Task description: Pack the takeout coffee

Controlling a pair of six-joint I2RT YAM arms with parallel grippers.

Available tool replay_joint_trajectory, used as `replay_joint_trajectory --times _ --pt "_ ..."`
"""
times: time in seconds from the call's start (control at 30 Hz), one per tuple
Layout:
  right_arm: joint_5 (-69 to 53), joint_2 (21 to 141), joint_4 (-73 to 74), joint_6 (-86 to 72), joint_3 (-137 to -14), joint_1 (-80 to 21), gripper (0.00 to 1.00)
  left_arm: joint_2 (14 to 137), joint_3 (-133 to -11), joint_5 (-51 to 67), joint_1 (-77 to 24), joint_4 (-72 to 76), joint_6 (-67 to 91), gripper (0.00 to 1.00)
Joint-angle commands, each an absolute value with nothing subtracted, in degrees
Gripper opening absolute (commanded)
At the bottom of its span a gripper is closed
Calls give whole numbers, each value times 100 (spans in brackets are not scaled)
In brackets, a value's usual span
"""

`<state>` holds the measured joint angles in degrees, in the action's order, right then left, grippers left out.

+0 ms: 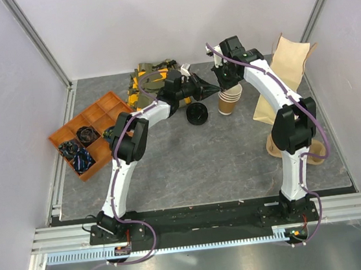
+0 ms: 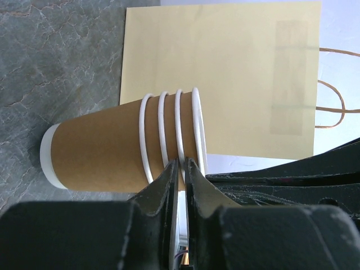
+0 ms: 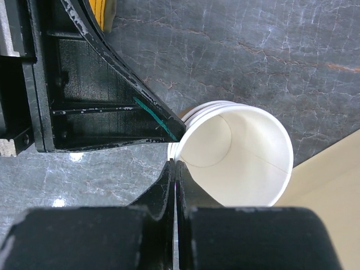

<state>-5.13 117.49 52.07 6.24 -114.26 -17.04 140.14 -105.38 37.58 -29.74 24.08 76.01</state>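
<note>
A stack of lidless tan paper cups (image 1: pixel 230 103) stands upright at the back middle of the table. A loose black lid (image 1: pixel 197 114) lies just left of it. No lidded coffee cup shows in any view. My left gripper (image 1: pixel 214 89) reaches in from the left; in its wrist view its jaws (image 2: pixel 181 164) are pinched on a white rim of the stack (image 2: pixel 101 149). My right gripper (image 1: pixel 229 84) hangs over the stack. In its wrist view it (image 3: pixel 174 164) is shut on the rim of the top cup (image 3: pixel 242 152), one finger inside and one outside.
A tan paper bag (image 1: pixel 287 70) stands right of the cups, seen behind them in the left wrist view (image 2: pixel 225 67). An orange divided tray (image 1: pixel 69 131) with small items sits at the left. A yellow and green object (image 1: pixel 151 79) lies at the back.
</note>
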Motion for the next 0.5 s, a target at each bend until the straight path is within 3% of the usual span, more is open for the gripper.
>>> replay_joint_trajectory --times 0.0,0.47 --pt "-659 11558 5142 598 -11637 -1775 0 14150 -10731 3639 -3041 2312 7383 15" --pt "-554 11496 5124 668 -11795 -1793 0 14150 -10767 3542 -3050 1828 7102 6"
